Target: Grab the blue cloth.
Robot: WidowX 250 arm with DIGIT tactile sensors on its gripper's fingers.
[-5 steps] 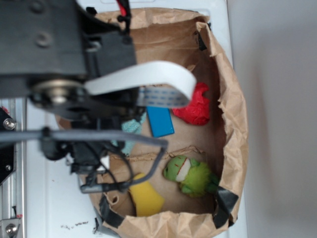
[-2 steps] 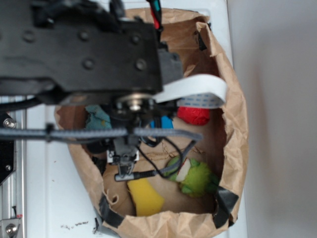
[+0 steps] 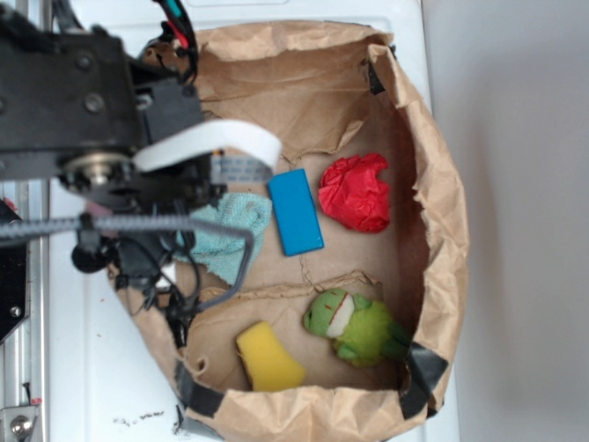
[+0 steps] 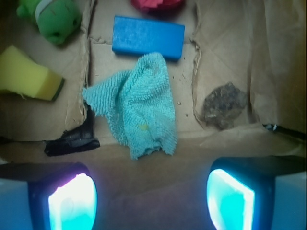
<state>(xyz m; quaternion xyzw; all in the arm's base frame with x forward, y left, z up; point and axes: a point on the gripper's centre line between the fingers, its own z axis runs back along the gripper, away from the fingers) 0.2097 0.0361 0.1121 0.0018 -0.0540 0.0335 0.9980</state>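
Note:
The blue cloth (image 4: 136, 105), a pale teal terry towel with a small yellowish spot, lies crumpled on the floor of a brown paper bag (image 3: 433, 184). In the exterior view the blue cloth (image 3: 230, 230) shows at the bag's left side, partly under my arm. My gripper (image 4: 151, 201) is open, its two glowing pads wide apart with nothing between them. It hovers above the bag's near wall, just short of the cloth's frayed lower edge. In the exterior view the arm hides the gripper.
A bright blue block (image 3: 295, 211) touches the cloth's far edge. Also in the bag are a red cloth wad (image 3: 357, 191), a green frog toy (image 3: 354, 324) and a yellow sponge (image 3: 267, 357). A dark stain (image 4: 224, 104) marks the bag floor, and black tape (image 4: 72, 141) holds its wall.
My arm has swung back to the left and out from over the bag's middle. The blue cloth, the blue block and the red wad are uncovered now.

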